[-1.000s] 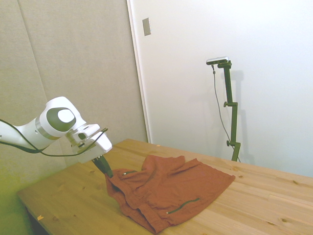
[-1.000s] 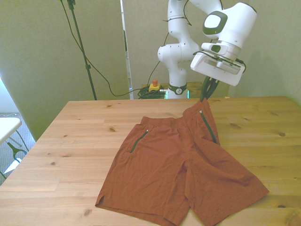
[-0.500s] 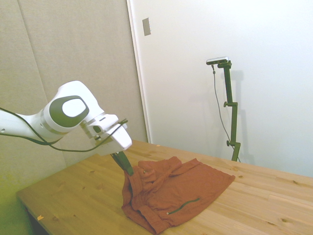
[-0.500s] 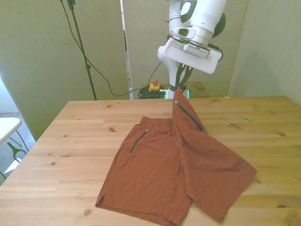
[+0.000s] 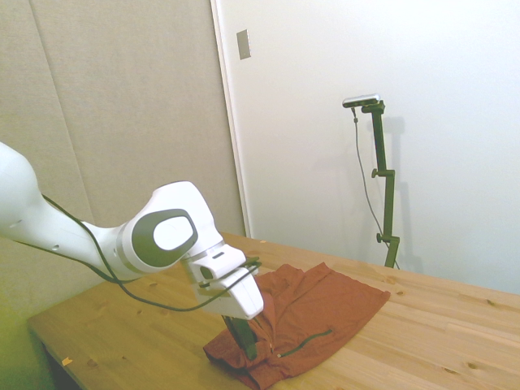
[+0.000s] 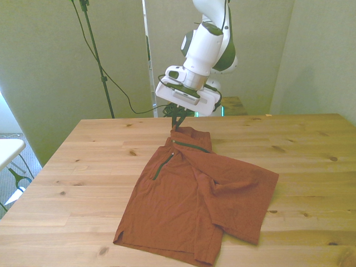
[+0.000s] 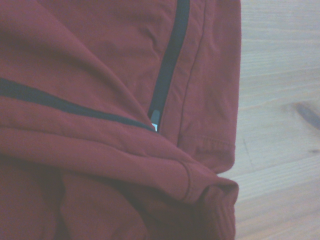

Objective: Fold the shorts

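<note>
Gripper (image 6: 178, 123) pinched on a waistband corner of the rust-orange shorts (image 6: 194, 200), upper middle of the front view, low over the wooden table (image 6: 83, 167). That corner is carried across toward the front view's left, but its leg still sticks out to the right; zip pockets (image 7: 167, 75) overlap in the wrist view. Judgement: lengthwise fold partly done; corner not yet released, overlap rumpled, crosswise fold probably remains.

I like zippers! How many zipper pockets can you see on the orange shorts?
2. One zipper pocket runs down the flat half at the front view's left. The other zipper pocket lies across the folded-over half of the shorts, just below the gripper.
</note>
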Available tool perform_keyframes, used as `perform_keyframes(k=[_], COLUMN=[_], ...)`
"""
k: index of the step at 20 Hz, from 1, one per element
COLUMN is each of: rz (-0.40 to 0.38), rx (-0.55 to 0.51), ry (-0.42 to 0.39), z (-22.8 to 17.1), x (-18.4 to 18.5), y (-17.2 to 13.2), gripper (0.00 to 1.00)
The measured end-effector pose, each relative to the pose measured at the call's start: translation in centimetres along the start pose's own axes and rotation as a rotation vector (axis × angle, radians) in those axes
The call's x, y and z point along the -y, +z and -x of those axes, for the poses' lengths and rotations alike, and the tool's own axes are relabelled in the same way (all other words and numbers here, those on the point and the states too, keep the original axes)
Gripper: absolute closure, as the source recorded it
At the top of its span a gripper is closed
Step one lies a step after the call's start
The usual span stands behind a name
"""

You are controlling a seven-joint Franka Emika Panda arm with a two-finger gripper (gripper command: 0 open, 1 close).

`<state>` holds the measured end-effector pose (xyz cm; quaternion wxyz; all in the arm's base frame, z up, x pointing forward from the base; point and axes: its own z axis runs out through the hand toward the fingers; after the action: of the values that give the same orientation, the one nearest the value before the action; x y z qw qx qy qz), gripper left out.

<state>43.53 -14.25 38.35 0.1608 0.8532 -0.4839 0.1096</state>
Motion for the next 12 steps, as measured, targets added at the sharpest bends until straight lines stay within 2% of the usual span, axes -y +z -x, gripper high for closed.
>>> perform_keyframes(k=[4,7,10,12], rz=[0.005,0.008,-0.014,-0.045], rx=[0.016,0.019,-0.003,-0.034], ry=[0.006,0.008,0.007,0.0], z=[-0.4,-0.8,-1.1,-1.2], x=[0.7,1.0,1.3,1.3], y=[2.1,2.5,1.1,-1.1], gripper=[0.0,0.0,0.0,0.0])
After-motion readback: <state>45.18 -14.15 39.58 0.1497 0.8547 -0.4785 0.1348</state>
